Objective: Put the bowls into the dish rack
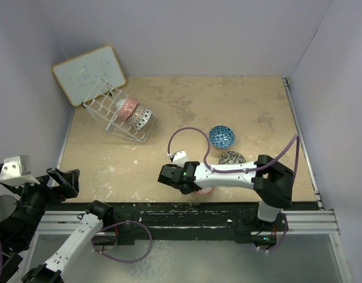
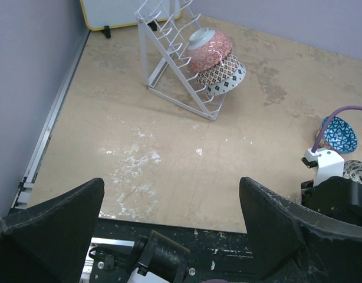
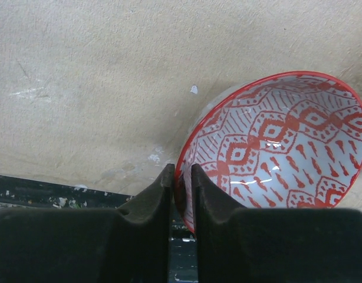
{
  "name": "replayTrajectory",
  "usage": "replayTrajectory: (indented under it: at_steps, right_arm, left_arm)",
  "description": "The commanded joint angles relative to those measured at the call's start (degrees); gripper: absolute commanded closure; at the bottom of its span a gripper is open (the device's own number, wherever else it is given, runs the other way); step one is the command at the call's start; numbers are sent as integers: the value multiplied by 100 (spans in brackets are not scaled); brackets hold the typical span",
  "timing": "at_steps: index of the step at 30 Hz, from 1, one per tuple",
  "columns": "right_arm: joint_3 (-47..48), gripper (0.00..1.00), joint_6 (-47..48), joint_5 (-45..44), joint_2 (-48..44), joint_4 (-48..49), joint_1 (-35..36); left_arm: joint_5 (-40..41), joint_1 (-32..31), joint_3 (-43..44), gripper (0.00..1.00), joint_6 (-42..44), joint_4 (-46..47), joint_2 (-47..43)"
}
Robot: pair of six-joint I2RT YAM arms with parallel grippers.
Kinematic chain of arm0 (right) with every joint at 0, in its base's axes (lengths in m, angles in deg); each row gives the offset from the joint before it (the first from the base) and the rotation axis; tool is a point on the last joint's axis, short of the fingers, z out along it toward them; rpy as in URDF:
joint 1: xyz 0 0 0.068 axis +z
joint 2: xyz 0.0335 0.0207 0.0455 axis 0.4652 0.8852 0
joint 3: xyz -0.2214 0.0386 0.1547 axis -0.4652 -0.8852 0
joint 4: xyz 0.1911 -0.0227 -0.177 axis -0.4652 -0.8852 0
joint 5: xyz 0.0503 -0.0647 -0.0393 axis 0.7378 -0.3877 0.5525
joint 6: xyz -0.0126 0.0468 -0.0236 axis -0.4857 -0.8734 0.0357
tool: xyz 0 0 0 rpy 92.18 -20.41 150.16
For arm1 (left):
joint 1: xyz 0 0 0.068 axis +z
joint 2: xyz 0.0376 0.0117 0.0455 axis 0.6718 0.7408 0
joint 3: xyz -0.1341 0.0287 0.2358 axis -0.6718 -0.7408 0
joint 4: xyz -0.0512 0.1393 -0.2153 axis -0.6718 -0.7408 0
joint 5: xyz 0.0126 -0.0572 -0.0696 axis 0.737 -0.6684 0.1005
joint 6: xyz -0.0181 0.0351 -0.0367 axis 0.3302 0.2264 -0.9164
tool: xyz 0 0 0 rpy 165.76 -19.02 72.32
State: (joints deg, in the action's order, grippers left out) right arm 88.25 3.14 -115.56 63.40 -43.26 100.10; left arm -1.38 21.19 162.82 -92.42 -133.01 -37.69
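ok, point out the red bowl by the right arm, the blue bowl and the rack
red bowl (image 3: pixel 287 147): right wrist view, patterned inside.
blue bowl (image 1: pixel 221 137): top view, centre of its inside.
rack (image 1: pixel 104 101): top view, bare wire mesh, left part.

Probably a robot test cell in a lab, not a kitchen: plain lilac walls (image 1: pixel 187 35) enclose a worn table (image 1: pixel 252 100) on three sides. Aluminium rails (image 1: pixel 322 219) carry two robot arms (image 1: pixel 228 174). The dish rack (image 1: pixel 119 115) and bowls (image 1: pixel 221 137) look like props.
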Motion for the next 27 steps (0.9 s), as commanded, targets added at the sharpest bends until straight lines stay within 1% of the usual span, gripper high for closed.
replayTrajectory:
  at_steps: [1,3,4,9,15,18,20,22,23,27]
  right_arm:
    - [180,86,-123,-286,48,-252,42]
    - [210,97,-126,-298,45,-265,39]
    - [242,99,-142,-337,22,-286,42]
    - [672,100,103,-261,-340,-122,40]
    - [1127,100,977,380,-1136,1438,-88]
    - [1078,100,1194,1217,-1520,2574,-615]
    - [731,100,1114,2374,-1837,3851,-1168]
    - [374,100,824,3315,-2048,5195,-1706]
    - [300,100,663,3727,-2057,5801,-1933]
    - [492,100,9,4930,-1656,7545,-2502]
  left_arm:
    - [100,2,-41,1,-20,61,-64]
    - [108,-12,-23,1,-27,46,-73]
    - [108,-8,-17,1,-34,37,-69]
    - [149,-20,83,1,-44,-19,-72]
    - [156,-20,312,1,-43,-92,-2]
    - [153,-18,435,1,-37,-133,62]
    - [155,-22,499,1,-31,-135,84]
    - [157,-22,564,1,-12,-134,118]
    - [153,-21,604,1,-3,-148,142]
    - [138,-24,807,1,31,-202,269]
